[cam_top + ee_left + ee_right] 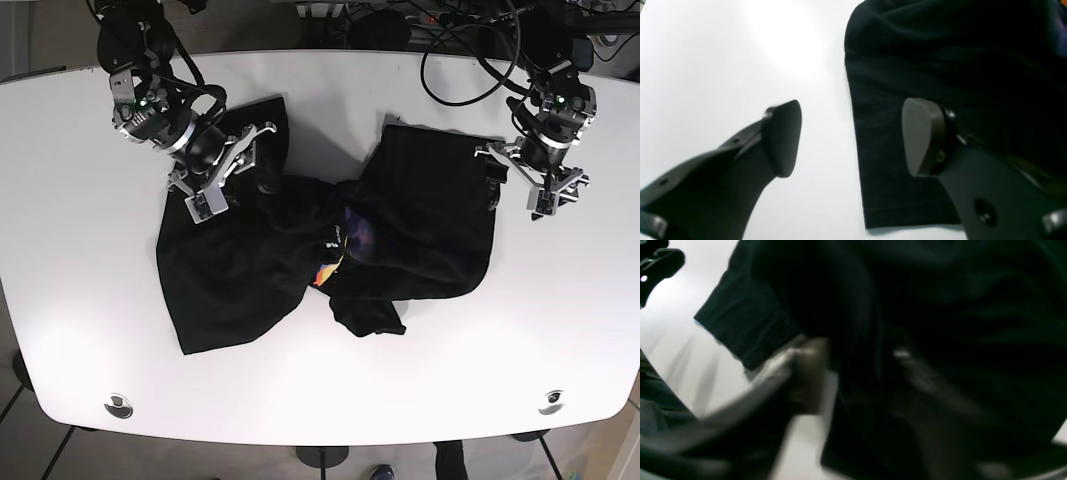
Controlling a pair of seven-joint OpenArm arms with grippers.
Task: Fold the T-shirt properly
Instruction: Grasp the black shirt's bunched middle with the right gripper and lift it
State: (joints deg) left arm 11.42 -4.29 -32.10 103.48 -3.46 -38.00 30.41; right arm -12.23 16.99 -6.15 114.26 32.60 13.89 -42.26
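- Black T-shirt (pixel 300 250): lies crumpled on the white table (pixel 80 300), spread unevenly across its middle, with folds bunched toward the centre of the garment.
- Printed motif (pixel 328 270): a small patch of orange and other colours shows among the folds near the centre of the T-shirt.
- Left gripper (pixel 851 136): poised at the T-shirt's edge on the base view's right; its two dark pads stand well apart with nothing between them. One pad (pixel 783 138) is over bare table beside the T-shirt, the other is over the black cloth.
- T-shirt edge in the left wrist view (pixel 873 166): a straight side edge runs down to a hemmed corner that lies flat on the table.
- Right gripper (pixel 215 165): sits at the T-shirt's upper part on the base view's left, directly over or against the cloth.
- Right wrist view: heavily blurred; black fabric fills most of the frame and passes between the two fingers, and a hemmed sleeve (pixel 740 330) lies on the table beyond one finger (pixel 806 373). The fingers appear spread, but whether they grip the cloth cannot be told.
- Cables (pixel 470 50): run over the table's far edge, beyond the T-shirt.
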